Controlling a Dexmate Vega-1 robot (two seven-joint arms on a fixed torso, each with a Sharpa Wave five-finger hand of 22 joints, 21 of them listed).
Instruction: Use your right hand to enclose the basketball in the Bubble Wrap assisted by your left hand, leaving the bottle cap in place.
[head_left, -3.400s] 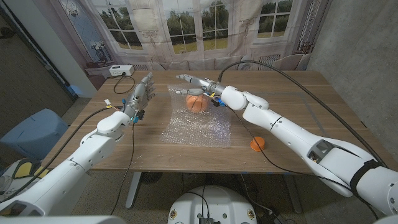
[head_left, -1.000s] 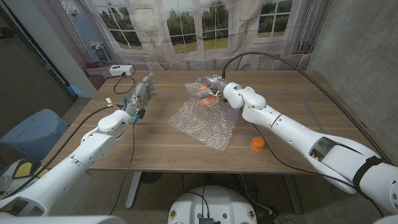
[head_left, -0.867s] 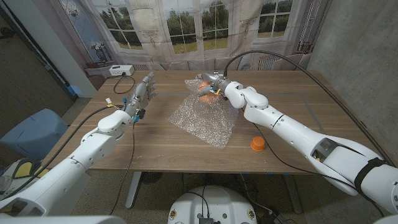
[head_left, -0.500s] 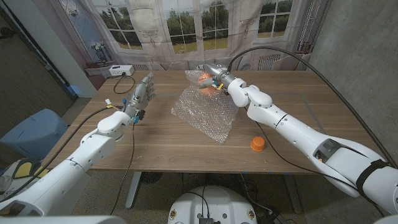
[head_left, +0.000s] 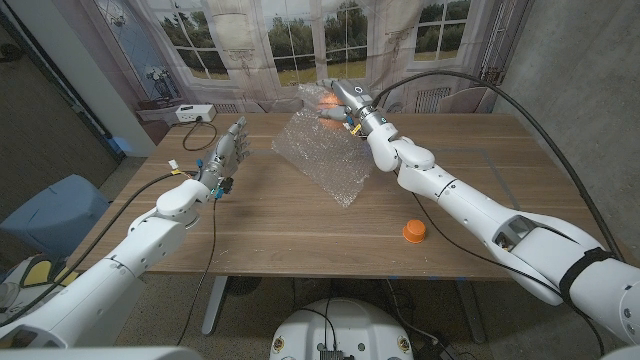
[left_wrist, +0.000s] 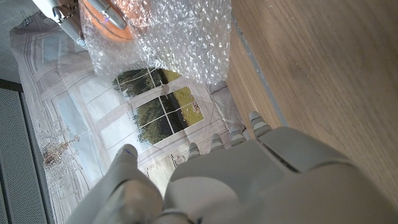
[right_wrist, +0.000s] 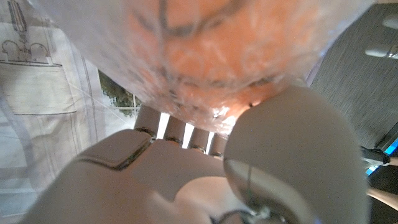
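Two robot hands are working over the wooden worktop (head_left: 300, 220): the right hand (head_left: 340, 103) is gripping the basketball (head_left: 325, 100) through the Bubble Wrap (head_left: 320, 150), holding both up over the far edge, the sheet trailing down to the wood. Left hand (head_left: 228, 152) is standing apart, fingers spread, holding nothing. Unsupported, the loose sheet could slip off the ball. Bottle cap (head_left: 414, 232) is lying well clear.

My right arm reaches far out and up, and my right hand (head_left: 338, 101) grips something, lifted high. My left hand (head_left: 229, 152) stands on its edge, fingers straight and apart, holding nothing.
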